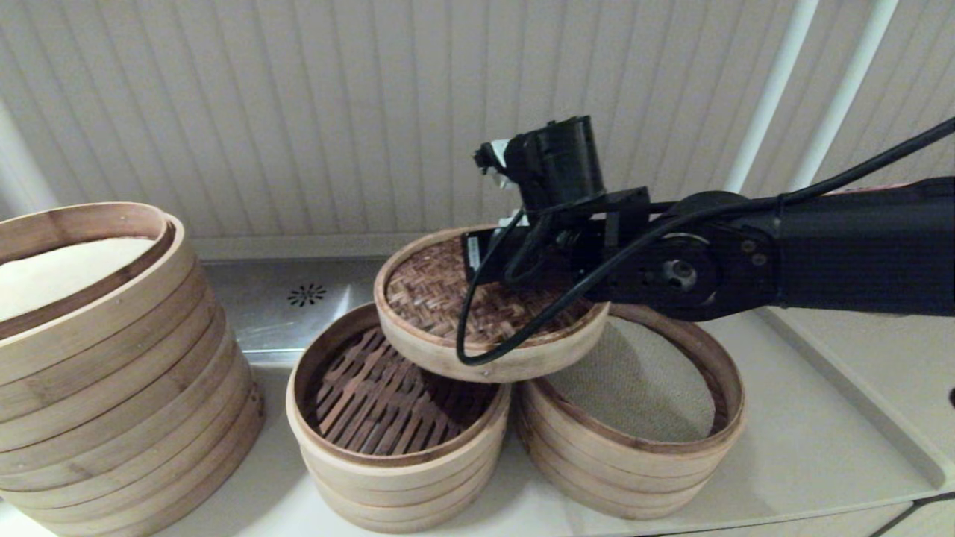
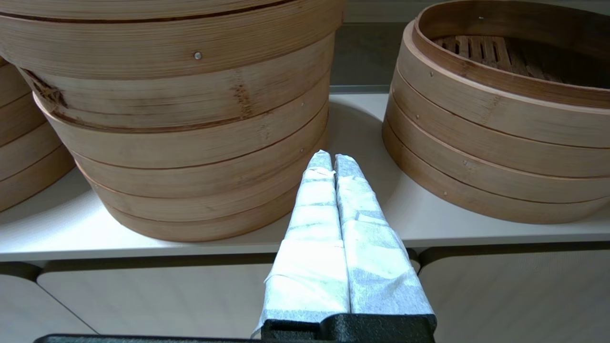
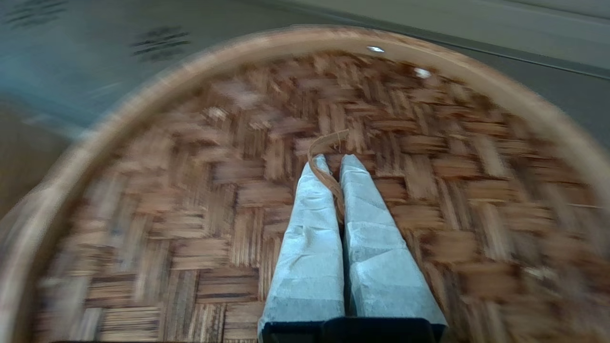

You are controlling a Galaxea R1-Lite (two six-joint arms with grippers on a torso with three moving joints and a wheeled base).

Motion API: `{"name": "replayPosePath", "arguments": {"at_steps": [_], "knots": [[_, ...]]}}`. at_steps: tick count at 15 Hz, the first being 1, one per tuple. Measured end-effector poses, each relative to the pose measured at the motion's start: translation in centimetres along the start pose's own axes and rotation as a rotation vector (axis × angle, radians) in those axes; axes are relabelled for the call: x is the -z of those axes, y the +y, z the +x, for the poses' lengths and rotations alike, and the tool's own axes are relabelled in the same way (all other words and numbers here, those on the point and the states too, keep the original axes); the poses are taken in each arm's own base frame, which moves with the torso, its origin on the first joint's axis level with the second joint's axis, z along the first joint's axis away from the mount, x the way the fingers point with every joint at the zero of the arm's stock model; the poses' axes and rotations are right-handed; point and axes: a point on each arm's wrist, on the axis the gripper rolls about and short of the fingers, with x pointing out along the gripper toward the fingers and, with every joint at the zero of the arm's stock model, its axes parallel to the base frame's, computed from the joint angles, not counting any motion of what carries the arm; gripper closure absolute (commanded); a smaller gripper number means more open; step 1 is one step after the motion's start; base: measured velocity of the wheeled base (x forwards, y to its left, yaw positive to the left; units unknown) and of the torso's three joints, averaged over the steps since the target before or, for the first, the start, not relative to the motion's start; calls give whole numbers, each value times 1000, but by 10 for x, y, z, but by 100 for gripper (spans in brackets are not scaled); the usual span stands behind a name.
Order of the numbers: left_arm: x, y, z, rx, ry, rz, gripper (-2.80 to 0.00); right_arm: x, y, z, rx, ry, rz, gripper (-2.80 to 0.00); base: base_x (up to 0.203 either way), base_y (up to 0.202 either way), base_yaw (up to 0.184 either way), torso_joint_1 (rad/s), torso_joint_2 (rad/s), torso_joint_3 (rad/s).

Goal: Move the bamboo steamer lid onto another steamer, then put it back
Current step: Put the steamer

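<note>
The bamboo steamer lid (image 1: 440, 298), woven dark brown inside a pale hoop, hangs tilted in the air above the gap between two steamers. My right gripper (image 3: 333, 162) is shut on the lid's thin loop handle (image 3: 326, 143), with the weave (image 3: 190, 214) filling that wrist view. The other steamer (image 1: 642, 403), with a grey-beige cloth liner, stands at the right, partly under the lid and arm. The slat-floored basket (image 1: 395, 418) sits to its left, uncovered. My left gripper (image 2: 332, 159) is shut on nothing, low before the counter edge, out of the head view.
A much larger tall steamer stack (image 1: 112, 358) stands at the far left, also filling the left wrist view as the big stack (image 2: 181, 119). A steel panel with a drain (image 1: 306, 294) runs behind. The counter's (image 1: 821, 447) raised lip lies to the right.
</note>
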Motion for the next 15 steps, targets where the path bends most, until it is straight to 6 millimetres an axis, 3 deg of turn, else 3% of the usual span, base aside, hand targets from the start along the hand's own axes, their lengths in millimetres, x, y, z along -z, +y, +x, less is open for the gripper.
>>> {"name": "replayPosePath", "arguments": {"at_steps": [6, 9, 11, 15], "knots": [[0, 0, 0, 0, 0, 0, 0, 7, -87, -20, 239, 40, 48, 0, 0, 0, 0, 0, 0, 0], [0, 0, 0, 0, 0, 0, 0, 16, -118, -28, 307, 26, 58, 0, 0, 0, 0, 0, 0, 0], [0, 0, 0, 0, 0, 0, 0, 23, -134, -31, 347, 10, 65, 0, 0, 0, 0, 0, 0, 0], [0, 0, 0, 0, 0, 0, 0, 37, -140, -31, 358, 18, 68, 0, 0, 0, 0, 0, 0, 0]]}}
